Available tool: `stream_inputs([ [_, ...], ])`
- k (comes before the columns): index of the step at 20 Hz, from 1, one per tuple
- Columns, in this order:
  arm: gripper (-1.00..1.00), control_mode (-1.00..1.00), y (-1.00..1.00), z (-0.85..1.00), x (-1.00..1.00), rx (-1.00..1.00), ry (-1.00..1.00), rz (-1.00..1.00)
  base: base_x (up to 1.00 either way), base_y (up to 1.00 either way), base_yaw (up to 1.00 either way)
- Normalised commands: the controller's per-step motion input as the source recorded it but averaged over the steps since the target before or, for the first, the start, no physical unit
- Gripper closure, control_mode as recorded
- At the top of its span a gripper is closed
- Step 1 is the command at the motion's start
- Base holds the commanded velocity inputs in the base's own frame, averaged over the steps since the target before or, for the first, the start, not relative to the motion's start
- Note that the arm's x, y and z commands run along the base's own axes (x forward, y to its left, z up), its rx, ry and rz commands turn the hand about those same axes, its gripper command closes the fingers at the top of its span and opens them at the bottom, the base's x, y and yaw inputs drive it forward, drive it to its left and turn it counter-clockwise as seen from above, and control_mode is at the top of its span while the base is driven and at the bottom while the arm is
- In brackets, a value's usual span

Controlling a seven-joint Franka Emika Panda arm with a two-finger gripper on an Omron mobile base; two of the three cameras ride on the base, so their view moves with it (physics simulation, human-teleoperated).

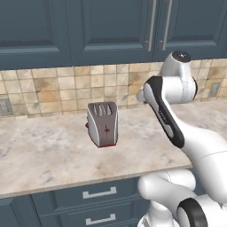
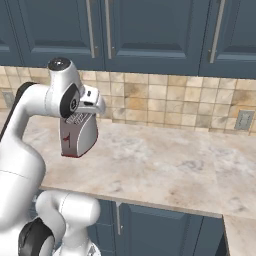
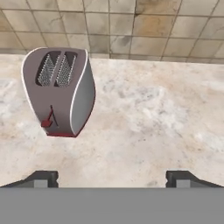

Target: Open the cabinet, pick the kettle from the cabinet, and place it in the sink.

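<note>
Above the open pincer (image 3: pixel 112 178), the cabinet (image 1: pixel 111 26) is closed.

surface: beige marble counter (image 1: pixel 44 155) | on it: silver toaster (image 1: pixel 103 123), upright, near backsplash

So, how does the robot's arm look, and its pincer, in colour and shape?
The arm is glossy white, built of rounded, tube-like segments, with dark bands at the joints and a grey cap on top of one joint. A long dark stripe runs along one link. The pincer has two small dark grey, blocky finger tips. No cables are visible.
</note>
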Motion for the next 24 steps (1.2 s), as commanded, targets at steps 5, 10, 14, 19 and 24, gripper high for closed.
stream_inputs([
  [5,-1.00,-1.00,0.00,0.33,-0.03,0.00,-0.18,-0.09,0.00,0.00,0.00],
  [10,-1.00,-1.00,0.00,0.36,-0.02,0.03,-0.15,-0.09,0.00,0.00,0.00],
  [14,-1.00,-1.00,0.00,0.38,0.00,0.03,-0.12,-0.06,0.00,0.00,0.00],
  [19,-1.00,-1.00,0.00,0.39,0.00,0.03,-0.10,0.00,0.00,0.00,0.00],
  [24,-1.00,-1.00,0.00,0.38,0.00,0.00,-0.13,0.00,0.00,0.00,0.00],
])
